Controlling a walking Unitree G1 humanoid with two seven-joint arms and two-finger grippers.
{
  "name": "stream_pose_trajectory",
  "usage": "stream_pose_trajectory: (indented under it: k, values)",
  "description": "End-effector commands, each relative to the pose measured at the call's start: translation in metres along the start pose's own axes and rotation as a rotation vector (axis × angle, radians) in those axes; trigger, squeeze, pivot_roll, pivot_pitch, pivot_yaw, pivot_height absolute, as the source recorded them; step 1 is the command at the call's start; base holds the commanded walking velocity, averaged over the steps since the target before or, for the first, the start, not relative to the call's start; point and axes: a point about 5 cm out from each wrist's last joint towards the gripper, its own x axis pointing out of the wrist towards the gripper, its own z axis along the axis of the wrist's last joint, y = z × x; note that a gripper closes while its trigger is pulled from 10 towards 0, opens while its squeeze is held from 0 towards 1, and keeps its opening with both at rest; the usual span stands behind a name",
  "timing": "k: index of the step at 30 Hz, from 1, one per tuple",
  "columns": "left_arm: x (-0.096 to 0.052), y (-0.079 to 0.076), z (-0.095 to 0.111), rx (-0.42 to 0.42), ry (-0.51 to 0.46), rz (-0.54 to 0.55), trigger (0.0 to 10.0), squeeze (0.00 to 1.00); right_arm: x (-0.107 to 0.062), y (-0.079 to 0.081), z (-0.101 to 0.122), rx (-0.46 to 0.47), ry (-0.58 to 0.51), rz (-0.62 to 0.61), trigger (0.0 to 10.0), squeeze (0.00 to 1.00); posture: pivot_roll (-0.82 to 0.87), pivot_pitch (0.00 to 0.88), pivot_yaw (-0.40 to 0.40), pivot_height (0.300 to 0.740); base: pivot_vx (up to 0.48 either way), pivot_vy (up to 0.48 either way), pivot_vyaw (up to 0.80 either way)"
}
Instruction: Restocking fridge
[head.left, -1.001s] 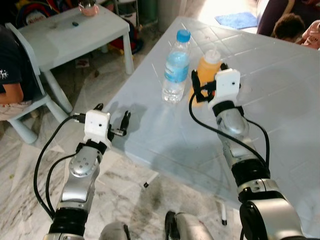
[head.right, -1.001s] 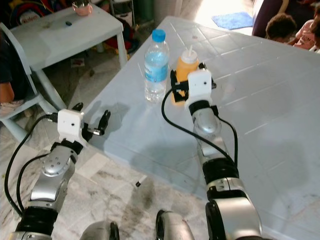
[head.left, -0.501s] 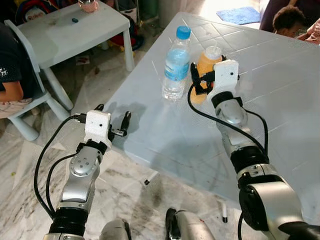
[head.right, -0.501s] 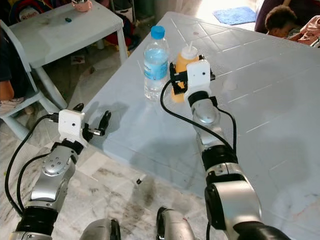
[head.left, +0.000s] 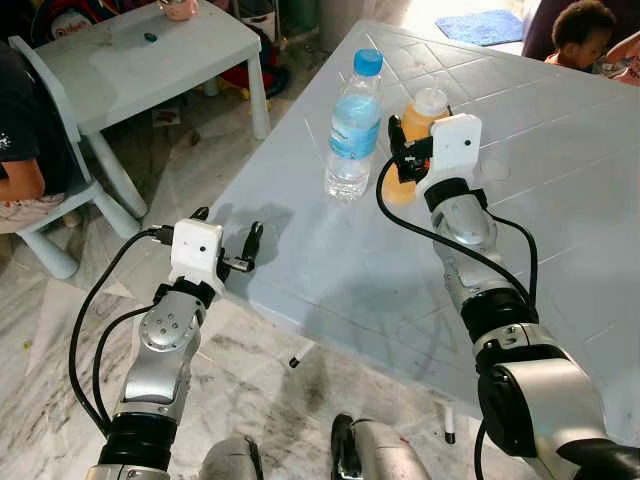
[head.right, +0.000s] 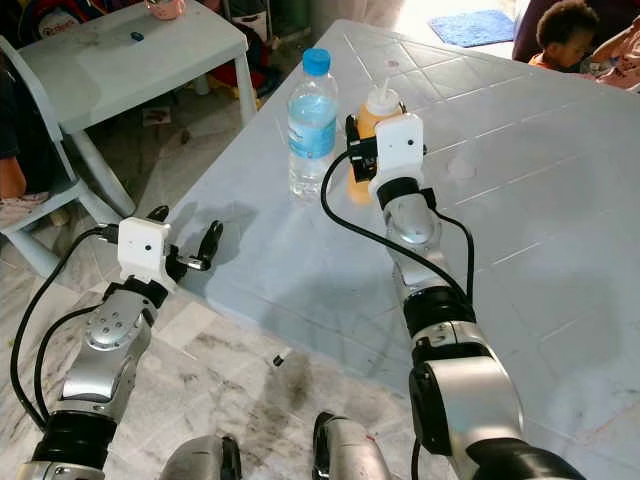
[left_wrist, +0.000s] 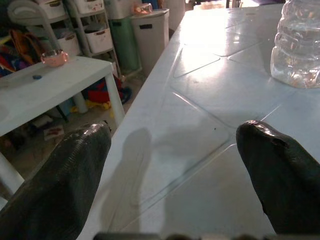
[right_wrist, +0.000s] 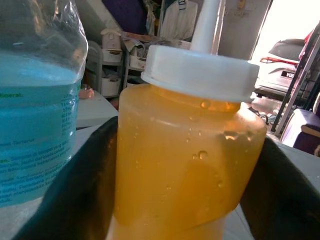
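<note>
Pale table (head.left: 560, 180), orange sauce bottle (right_wrist: 185, 165) between right gripper (head.right: 358, 158) fingers, pinched

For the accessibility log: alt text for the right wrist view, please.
An orange squeeze bottle with a white nozzle cap sits between the right gripper's two black fingers. Beside it stands a clear plastic water bottle with a blue label.
</note>
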Motion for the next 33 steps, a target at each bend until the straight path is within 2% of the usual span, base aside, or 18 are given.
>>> stream_pose_trajectory:
  k: [1,2,3,4,5,10,13,16,19,20,21,27,33]
  values:
    - [0.001,0.001,0.003,0.007,-0.007,0.0,10.0,0.0,0.003,-0.003,0.005,0.0,-0.023,-0.003,0.7,0.0,-0.02,0.143,-0.003,0.74,0.0,0.0,0.0]
    - [0.002,0.0,0.003,0.005,-0.007,-0.001,10.0,0.0,0.002,-0.003,0.004,-0.001,-0.023,-0.005,1.2,0.0,-0.02,0.143,-0.003,0.74,0.0,0.0,0.0]
    - [0.003,-0.001,0.003,0.0,-0.009,-0.001,10.0,0.0,0.002,-0.003,0.004,0.0,-0.021,-0.01,8.0,0.0,-0.02,0.137,-0.004,0.74,0.0,0.0,0.0]
    - [0.003,-0.002,0.003,-0.003,-0.01,-0.001,10.0,0.0,0.002,-0.003,0.004,0.001,-0.02,-0.012,8.0,0.0,-0.02,0.137,-0.004,0.74,0.0,0.0,0.0]
    - [0.003,-0.002,0.004,-0.01,-0.013,0.001,10.0,0.0,0.001,-0.002,0.003,0.002,-0.022,-0.011,10.0,0.0,-0.02,0.131,-0.003,0.74,0.0,0.0,0.0]
    - [0.003,0.0,0.001,-0.05,0.021,0.045,10.0,0.0,-0.003,0.001,0.003,0.006,-0.026,-0.007,10.0,0.0,-0.01,0.138,-0.001,0.74,0.0,0.0,0.0]
    - [0.002,0.0,-0.002,-0.053,0.046,0.067,10.0,0.0,-0.012,0.002,0.0,0.028,-0.021,-0.004,10.0,0.0,-0.01,0.123,-0.005,0.74,0.0,0.0,0.0]
    - [0.002,0.001,-0.003,-0.059,0.045,0.075,10.0,0.0,-0.022,0.006,-0.003,0.044,-0.018,0.0,10.0,0.0,-0.01,0.112,-0.009,0.74,0.0,0.0,0.0]
    - [0.004,-0.002,-0.006,-0.058,0.051,0.079,10.0,0.0,-0.041,0.011,-0.004,0.116,-0.046,-0.006,10.0,0.0,-0.02,0.084,-0.015,0.74,0.0,0.0,0.0]
    - [0.004,-0.002,-0.006,-0.058,0.051,0.079,10.0,0.0,-0.041,0.011,-0.004,0.116,-0.046,-0.006,10.0,0.0,-0.02,0.084,-0.015,0.74,0.0,0.0,0.0]
    - [0.005,-0.002,-0.005,-0.061,0.051,0.084,10.0,0.0,-0.049,0.014,-0.007,0.126,-0.032,0.001,10.0,0.0,-0.02,0.076,-0.015,0.74,0.0,0.0,0.0]
    - [0.01,-0.001,-0.005,-0.06,0.052,0.087,10.0,0.0,-0.067,0.02,-0.014,0.134,0.017,0.007,10.0,0.0,-0.03,0.056,-0.014,0.74,0.0,0.0,0.0]
    - [0.012,-0.005,-0.005,-0.058,0.051,0.083,10.0,0.0,-0.074,0.022,-0.017,0.106,0.046,0.031,10.0,0.0,-0.04,0.051,-0.018,0.74,0.0,0.0,0.0]
